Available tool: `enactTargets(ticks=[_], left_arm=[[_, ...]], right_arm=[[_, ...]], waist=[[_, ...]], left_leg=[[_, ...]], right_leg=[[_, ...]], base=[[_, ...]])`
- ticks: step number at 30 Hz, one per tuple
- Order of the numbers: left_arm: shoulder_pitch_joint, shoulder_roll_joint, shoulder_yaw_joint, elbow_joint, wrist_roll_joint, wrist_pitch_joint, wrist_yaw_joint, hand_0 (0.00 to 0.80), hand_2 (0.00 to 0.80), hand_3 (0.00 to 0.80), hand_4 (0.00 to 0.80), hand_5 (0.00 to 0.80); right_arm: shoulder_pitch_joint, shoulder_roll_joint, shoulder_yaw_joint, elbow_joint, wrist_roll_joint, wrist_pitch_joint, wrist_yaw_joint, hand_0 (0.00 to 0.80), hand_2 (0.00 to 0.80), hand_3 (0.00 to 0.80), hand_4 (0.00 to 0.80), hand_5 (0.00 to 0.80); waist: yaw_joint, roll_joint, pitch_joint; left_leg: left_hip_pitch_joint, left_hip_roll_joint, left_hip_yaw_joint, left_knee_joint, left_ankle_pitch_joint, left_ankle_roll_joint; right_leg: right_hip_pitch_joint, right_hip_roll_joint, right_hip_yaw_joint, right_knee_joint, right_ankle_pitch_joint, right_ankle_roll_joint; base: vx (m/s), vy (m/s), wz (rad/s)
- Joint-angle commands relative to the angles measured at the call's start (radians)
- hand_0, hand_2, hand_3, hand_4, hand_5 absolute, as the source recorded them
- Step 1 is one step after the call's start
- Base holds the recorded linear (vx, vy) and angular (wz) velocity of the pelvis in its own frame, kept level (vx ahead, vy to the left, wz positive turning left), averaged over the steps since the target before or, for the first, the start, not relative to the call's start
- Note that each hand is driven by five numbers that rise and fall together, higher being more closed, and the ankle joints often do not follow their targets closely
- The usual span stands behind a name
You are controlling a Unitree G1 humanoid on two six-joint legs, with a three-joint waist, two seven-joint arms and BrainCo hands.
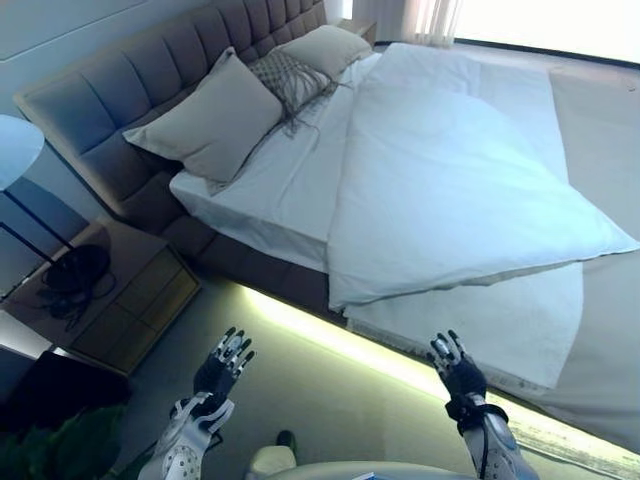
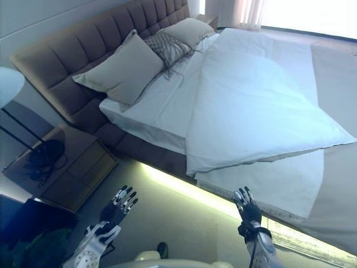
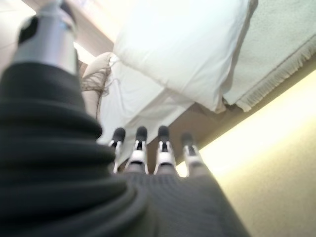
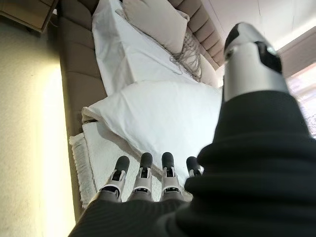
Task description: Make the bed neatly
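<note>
The bed (image 1: 260,270) has a white duvet (image 1: 450,180) lying askew, pulled back from the head end so that bare white sheet (image 1: 280,180) shows on the near side. A beige pillow (image 1: 215,120), a patterned cushion (image 1: 290,80) and a second pillow (image 1: 325,48) lean on the padded headboard (image 1: 120,90). A beige throw (image 1: 600,330) covers the foot end. My left hand (image 1: 222,370) and right hand (image 1: 455,368) are raised over the floor short of the bed's side, both open with straight fingers (image 4: 143,170), touching nothing.
A wooden nightstand (image 1: 120,300) with black cables on top stands at the left by the headboard. A lit strip (image 1: 330,335) glows along the bed's base. A lamp shade (image 1: 15,150) shows at the far left, a plant (image 1: 60,445) in the lower left corner.
</note>
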Motion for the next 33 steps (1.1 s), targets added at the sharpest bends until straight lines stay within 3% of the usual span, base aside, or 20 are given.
enactTargets(ticks=[1,5,7,8,11,14,15,18,21,25,27,29,31,33], left_arm=[[-0.081,0.074,0.032,-0.003,-0.005,-0.037,-0.010,0.000,0.000,0.000,0.000,0.000],[-0.135,0.083,0.048,0.036,0.001,-0.048,-0.010,0.000,0.000,0.000,0.000,0.000],[-0.155,0.087,0.054,0.062,-0.014,-0.059,0.011,0.000,0.000,0.000,0.000,0.000],[-0.159,0.086,0.064,0.066,-0.018,-0.061,0.021,0.000,0.000,0.000,0.000,0.000],[-0.126,0.082,0.093,0.058,-0.038,-0.059,0.063,0.000,0.000,0.000,0.000,0.000],[-0.092,0.065,0.094,0.017,-0.138,-0.032,0.046,0.000,0.000,0.000,0.000,0.000],[-0.081,0.056,0.086,0.008,-0.121,-0.039,0.046,0.000,0.000,0.000,0.000,0.000],[-0.046,0.033,0.047,0.026,-0.127,-0.065,0.024,0.000,0.000,0.000,0.000,0.000],[-0.005,0.027,0.044,0.028,-0.056,-0.086,-0.014,0.000,0.000,0.000,0.000,0.000],[-0.007,0.025,0.054,0.013,-0.040,-0.034,0.005,0.000,0.000,0.000,0.000,0.000],[-0.048,0.029,0.058,0.039,-0.020,-0.020,-0.009,0.000,0.000,0.000,0.000,0.000],[-0.079,0.041,0.067,0.061,-0.006,-0.014,-0.005,0.000,0.000,0.000,0.000,0.000],[-0.092,0.053,0.080,0.057,0.005,-0.020,-0.014,0.000,0.000,0.000,0.000,0.000],[-0.078,0.062,0.080,0.026,0.000,-0.025,0.014,0.000,0.000,0.000,0.000,0.000]], right_arm=[[-0.024,0.040,0.007,-0.083,-0.019,-0.061,-0.001,0.000,0.000,0.000,0.000,0.000],[-0.016,0.053,-0.010,-0.044,-0.021,-0.086,0.072,0.000,0.000,0.000,0.000,0.000],[-0.031,0.050,-0.018,-0.025,-0.035,-0.069,0.094,0.000,0.000,0.000,0.000,0.000],[-0.048,0.043,-0.018,-0.025,-0.041,-0.045,0.099,0.000,0.000,0.000,0.000,0.000],[-0.071,0.018,0.001,-0.046,-0.077,0.034,0.095,0.000,0.000,0.000,0.000,0.000],[-0.052,-0.019,0.005,-0.110,-0.040,0.068,0.081,0.000,0.000,0.000,0.000,0.000],[-0.041,-0.026,0.001,-0.118,-0.024,0.061,0.080,0.000,0.000,0.000,0.000,0.000],[-0.032,-0.037,-0.004,-0.099,-0.028,0.031,0.071,0.000,0.000,0.000,0.000,0.000],[0.004,-0.041,-0.014,-0.102,0.015,0.009,0.086,0.000,0.000,0.000,0.000,0.000],[0.033,-0.025,-0.022,-0.105,0.032,-0.029,0.062,0.000,0.000,0.000,0.000,0.000],[0.033,-0.008,-0.018,-0.088,0.049,-0.076,0.060,0.000,0.000,0.000,0.000,0.000],[0.010,0.003,-0.009,-0.051,0.058,-0.095,0.040,0.000,0.000,0.000,0.000,0.000],[-0.003,0.015,-0.021,-0.043,0.082,-0.065,0.041,0.000,0.000,0.000,0.000,0.000],[0.004,0.028,-0.017,-0.045,0.045,-0.061,0.056,0.000,0.000,0.000,0.000,0.000]], waist=[[0.006,-0.019,0.017],[-0.009,-0.032,0.004],[-0.013,-0.041,-0.005],[-0.011,-0.045,-0.009],[-0.002,-0.043,-0.016],[0.008,-0.042,-0.006],[0.014,-0.049,0.001],[0.019,-0.059,0.016],[0.025,-0.044,0.017],[0.057,-0.014,0.005],[0.066,-0.010,-0.004],[0.067,-0.008,-0.014],[0.058,-0.006,-0.023],[0.059,-0.003,-0.038]], left_leg=[[0.041,-0.050,-0.035,0.107,-0.093,0.087],[0.043,-0.025,-0.075,0.104,-0.093,0.059],[0.046,0.012,-0.080,0.102,-0.093,0.029],[0.047,0.053,-0.077,0.109,-0.087,0.002],[0.057,0.186,-0.043,0.122,-0.040,-0.051],[0.002,0.267,-0.071,0.174,0.097,-0.070],[-0.022,0.266,-0.080,0.201,0.104,-0.063],[-0.067,0.216,-0.079,0.263,0.064,-0.032],[-0.092,0.162,-0.071,0.250,0.063,-0.039],[-0.123,0.091,-0.115,0.065,0.102,-0.057],[-0.154,0.055,-0.084,0.017,0.106,-0.058],[-0.159,0.027,-0.101,0.029,0.091,-0.048],[-0.161,0.005,-0.100,0.079,0.060,-0.032],[-0.148,-0.023,-0.108,0.089,0.039,-0.002]], right_leg=[[-0.191,-0.096,0.039,0.196,0.354,0.008],[-0.165,-0.149,0.126,0.063,0.437,0.041],[-0.130,-0.158,0.139,-0.020,0.426,0.051],[-0.107,-0.151,0.132,-0.059,0.394,0.055],[-0.067,-0.086,0.076,-0.062,0.244,0.058],[-0.043,0.010,0.062,-0.064,0.179,0.001],[-0.034,0.024,0.051,-0.073,0.178,-0.014],[-0.036,0.046,0.040,-0.084,0.171,-0.041],[-0.025,0.070,0.035,-0.097,0.158,-0.048],[0.002,0.055,0.006,-0.125,0.150,-0.024],[0.030,0.038,-0.017,-0.137,0.142,-0.012],[0.037,0.021,-0.011,-0.130,0.138,-0.003],[0.042,0.000,0.011,-0.113,0.137,0.001],[0.035,-0.016,0.030,-0.089,0.142,0.006]], base=[[0.009,-0.250,0.02],[0.043,-0.426,0.25],[0.073,-0.522,0.21],[0.072,-0.499,0.08],[0.066,-0.444,-0.17],[0.015,-0.366,-0.46],[-0.024,-0.357,-0.25],[-0.019,-0.245,0.11],[0.069,-0.037,0.12],[0.116,0.126,0.34],[0.137,0.089,0.37],[0.196,0.135,0.13],[0.233,0.200,-0.03],[0.254,0.184,-0.05]])
